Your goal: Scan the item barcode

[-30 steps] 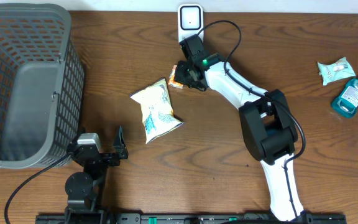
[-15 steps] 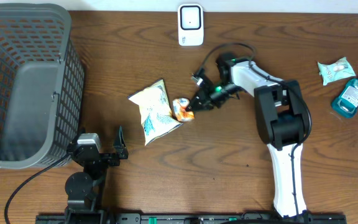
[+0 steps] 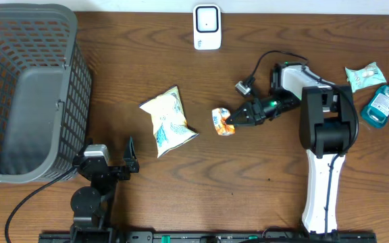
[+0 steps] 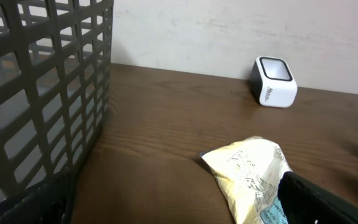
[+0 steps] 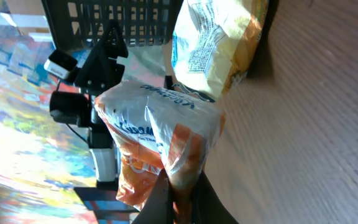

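orange snack packet (image 3: 223,122) | edge pinched between closed right gripper (image 3: 240,119) tips | juts toward yellow chip bag (image 3: 169,121)

The right arm (image 3: 319,196) is white with black joints (a green light (image 3: 273,103) at the wrist), the left arm (image 3: 90,196) also white with black joints.

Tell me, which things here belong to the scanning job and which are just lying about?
Job: orange snack packet, pinched in the right claw; white barcode scanner.
Lying about: yellow chip bag; grey mesh basket; teal bottle; teal packet.
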`<control>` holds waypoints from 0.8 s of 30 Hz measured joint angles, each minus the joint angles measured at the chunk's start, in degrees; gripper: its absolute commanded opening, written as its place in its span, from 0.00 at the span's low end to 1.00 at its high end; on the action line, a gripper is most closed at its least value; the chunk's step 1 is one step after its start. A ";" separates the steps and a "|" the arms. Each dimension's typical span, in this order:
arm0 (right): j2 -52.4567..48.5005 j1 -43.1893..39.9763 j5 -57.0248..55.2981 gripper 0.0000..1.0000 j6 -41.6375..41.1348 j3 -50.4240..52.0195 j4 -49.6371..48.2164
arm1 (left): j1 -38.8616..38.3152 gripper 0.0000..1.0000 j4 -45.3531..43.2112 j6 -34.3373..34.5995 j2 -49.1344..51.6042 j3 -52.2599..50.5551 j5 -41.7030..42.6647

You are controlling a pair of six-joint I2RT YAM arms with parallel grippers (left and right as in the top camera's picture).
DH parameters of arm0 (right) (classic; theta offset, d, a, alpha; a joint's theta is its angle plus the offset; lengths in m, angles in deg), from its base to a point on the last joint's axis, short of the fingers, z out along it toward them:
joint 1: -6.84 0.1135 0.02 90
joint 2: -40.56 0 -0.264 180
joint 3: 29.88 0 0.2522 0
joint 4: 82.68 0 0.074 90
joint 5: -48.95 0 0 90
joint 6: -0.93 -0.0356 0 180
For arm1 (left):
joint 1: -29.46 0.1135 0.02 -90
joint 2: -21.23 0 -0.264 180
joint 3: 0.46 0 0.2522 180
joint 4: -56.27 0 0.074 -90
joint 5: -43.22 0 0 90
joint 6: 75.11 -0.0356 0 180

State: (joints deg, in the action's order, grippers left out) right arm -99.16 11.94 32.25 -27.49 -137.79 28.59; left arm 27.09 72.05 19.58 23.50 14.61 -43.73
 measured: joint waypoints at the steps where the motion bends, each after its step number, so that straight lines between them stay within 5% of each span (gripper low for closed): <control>1: 0.00 -0.13 0.04 0.01 0.79 0.55 0.02 | 0.00 0.98 0.00 0.00 0.00 0.00 0.00; 12: 7.65 -0.22 0.52 0.01 5.97 15.93 -0.22 | 0.00 0.98 0.00 0.00 0.00 0.00 0.00; 24: 52.59 1.46 1.99 0.01 13.16 42.80 -0.02 | 0.00 0.98 0.00 0.00 0.00 0.00 0.00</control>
State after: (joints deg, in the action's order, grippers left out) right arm -46.57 13.40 34.24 -14.33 -95.00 28.57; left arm 27.09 72.05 19.58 23.50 14.61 -43.73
